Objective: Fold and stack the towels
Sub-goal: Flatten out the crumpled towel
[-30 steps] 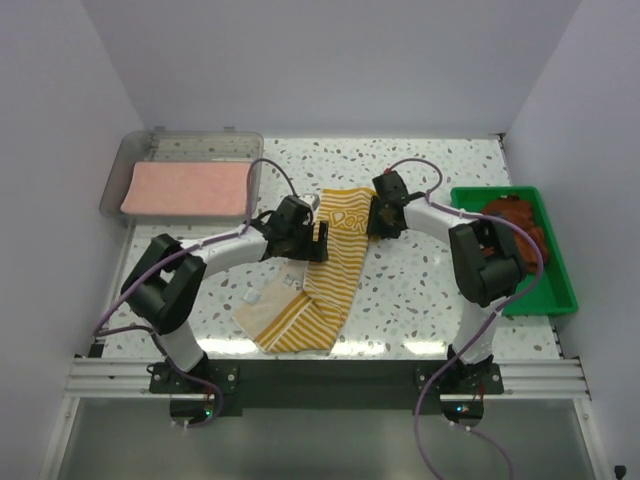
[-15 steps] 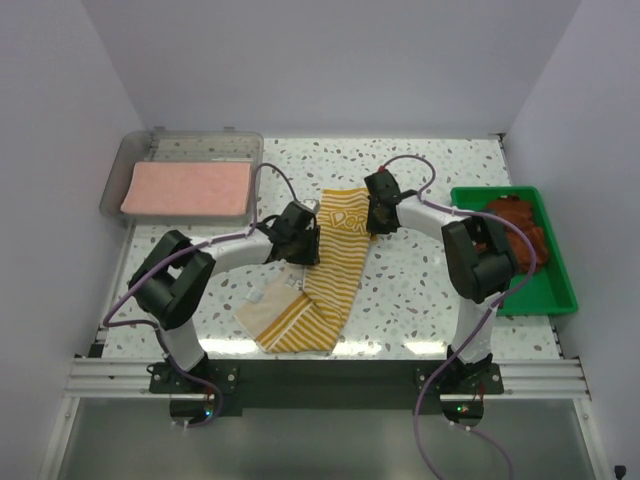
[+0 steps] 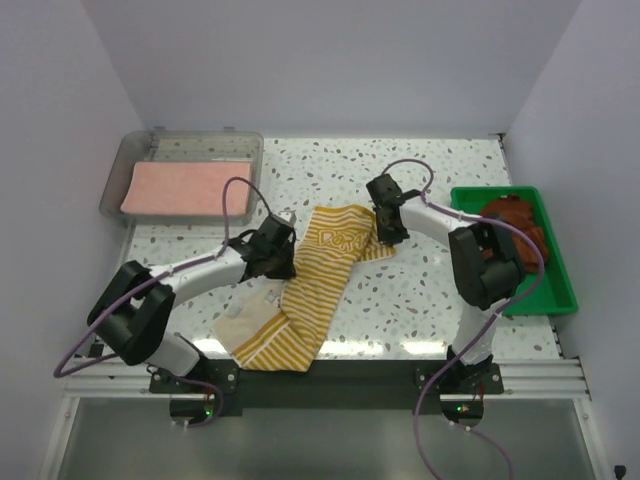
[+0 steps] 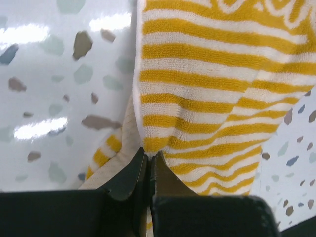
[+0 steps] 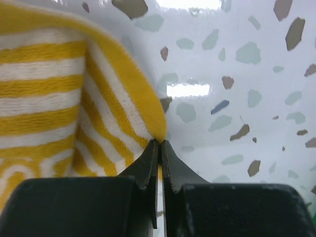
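One yellow-striped towel (image 3: pixel 318 278), one pink towel (image 3: pixel 185 188). Rust-brown towels (image 3: pixel 515 220) bunched in one heap, count unclear. One clear bin (image 3: pixel 200 146), one green tray (image 3: pixel 548 285).

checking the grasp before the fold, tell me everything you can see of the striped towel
The striped towel is yellow-and-white, terry-looking cloth, with looping lettering near its far end and a plain beige underside showing at its near left part. It lies rumpled and partly doubled over, running diagonally across the table. The left gripper is shut on its left edge, the right gripper on its far right corner.
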### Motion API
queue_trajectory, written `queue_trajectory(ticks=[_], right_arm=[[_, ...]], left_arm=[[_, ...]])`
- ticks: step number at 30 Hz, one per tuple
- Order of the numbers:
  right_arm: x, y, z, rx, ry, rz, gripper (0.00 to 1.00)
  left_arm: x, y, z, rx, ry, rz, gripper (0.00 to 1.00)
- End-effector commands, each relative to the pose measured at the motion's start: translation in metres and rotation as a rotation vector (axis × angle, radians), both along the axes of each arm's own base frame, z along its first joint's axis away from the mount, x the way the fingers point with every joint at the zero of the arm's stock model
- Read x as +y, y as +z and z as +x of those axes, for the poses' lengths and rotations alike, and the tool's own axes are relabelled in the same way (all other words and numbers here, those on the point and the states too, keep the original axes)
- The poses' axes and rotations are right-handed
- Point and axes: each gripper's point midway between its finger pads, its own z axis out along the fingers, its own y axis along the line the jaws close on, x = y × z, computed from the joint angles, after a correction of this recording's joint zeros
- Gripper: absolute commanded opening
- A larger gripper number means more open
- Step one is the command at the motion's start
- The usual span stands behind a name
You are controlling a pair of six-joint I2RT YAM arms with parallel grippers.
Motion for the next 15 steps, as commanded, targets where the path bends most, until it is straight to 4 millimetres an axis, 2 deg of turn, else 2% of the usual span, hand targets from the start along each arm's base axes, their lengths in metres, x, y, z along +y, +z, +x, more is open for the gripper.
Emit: queue_trajectory(ticks=[1, 4, 7, 9, 10, 11, 12, 13, 15], right_arm=[[-0.028, 0.021, -0.016, 0.015, 0.015, -0.107, 0.00], [-0.036, 0.020, -0.025, 0.041, 0.026, -0.136, 0.00], [-0.040, 0.018, -0.032, 0.078, 0.047, -0.158, 0.00], [-0.037, 0.016, -0.039, 0.106, 0.073, -0.138, 0.00], [-0.036, 0.014, -0.042, 0.114, 0.080, -0.128, 0.00], [-0.035, 0.016, -0.043, 0.112, 0.086, -0.119, 0.00], [-0.034, 0.016, -0.045, 0.115, 0.092, -0.110, 0.00], [-0.034, 0.015, -0.047, 0.116, 0.095, -0.106, 0.00], [-0.032, 0.018, -0.048, 0.115, 0.113, -0.097, 0.00]], left_arm=[[0.035, 0.004, -0.026, 0.044, 0.089, 0.049, 0.00], [0.054, 0.003, -0.043, 0.065, 0.123, 0.068, 0.00], [0.068, 0.001, -0.056, 0.089, 0.139, 0.092, 0.05], [0.076, 0.004, -0.056, 0.085, 0.144, 0.104, 0.17], [0.076, 0.009, -0.051, 0.068, 0.145, 0.103, 0.30], [0.075, 0.014, -0.046, 0.053, 0.146, 0.094, 0.36], [0.077, 0.020, -0.039, 0.034, 0.144, 0.090, 0.41], [0.070, 0.034, -0.027, 0.003, 0.136, 0.064, 0.52], [0.066, 0.049, -0.009, -0.043, 0.117, 0.049, 0.66]])
